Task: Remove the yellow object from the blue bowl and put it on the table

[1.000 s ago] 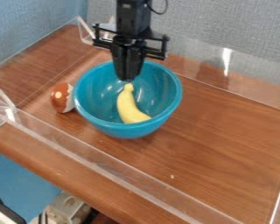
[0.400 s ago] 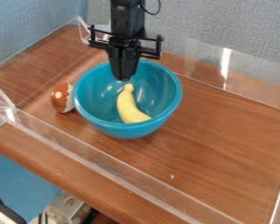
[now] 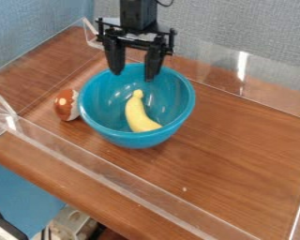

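The yellow object [image 3: 140, 112], a small curved banana, lies inside the blue bowl [image 3: 105, 130], slanting from the middle toward the front right. The glossy teal bowl rests on the wood-grain table [image 3: 216, 159], left of centre. My gripper [image 3: 136, 68] hangs above the bowl's back rim with its two black fingers spread wide and nothing between them. The fingertips sit just above and behind the banana's upper end, apart from it.
A round red-brown and cream object [image 3: 67, 104] sits on the table against the bowl's left side. Low clear acrylic walls [image 3: 247, 70] edge the tabletop at back, left and front. Bare wood stretches to the right of the bowl.
The gripper's fingers have spread from nearly together to wide apart, and the gripper has shifted slightly left and up. The banana and bowl have not moved.
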`<move>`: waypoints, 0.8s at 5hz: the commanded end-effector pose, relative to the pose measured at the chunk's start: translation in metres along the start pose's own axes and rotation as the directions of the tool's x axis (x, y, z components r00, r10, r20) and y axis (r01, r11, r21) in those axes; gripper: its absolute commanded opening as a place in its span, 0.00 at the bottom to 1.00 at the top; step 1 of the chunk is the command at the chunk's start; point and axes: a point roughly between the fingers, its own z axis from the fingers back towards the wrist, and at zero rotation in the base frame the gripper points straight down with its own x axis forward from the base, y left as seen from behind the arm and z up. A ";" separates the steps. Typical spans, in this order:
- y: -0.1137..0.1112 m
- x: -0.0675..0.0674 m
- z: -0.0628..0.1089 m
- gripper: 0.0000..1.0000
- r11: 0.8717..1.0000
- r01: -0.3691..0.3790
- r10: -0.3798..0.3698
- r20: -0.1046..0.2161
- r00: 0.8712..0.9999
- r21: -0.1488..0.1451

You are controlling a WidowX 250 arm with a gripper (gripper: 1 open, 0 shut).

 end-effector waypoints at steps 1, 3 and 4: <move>-0.007 0.003 0.019 1.00 0.999 0.052 -0.052 0.083 0.995 0.007; 0.000 -0.006 0.018 1.00 1.000 -0.020 0.020 0.064 0.998 0.011; 0.003 -0.002 0.012 1.00 0.999 -0.045 0.044 0.055 0.998 0.014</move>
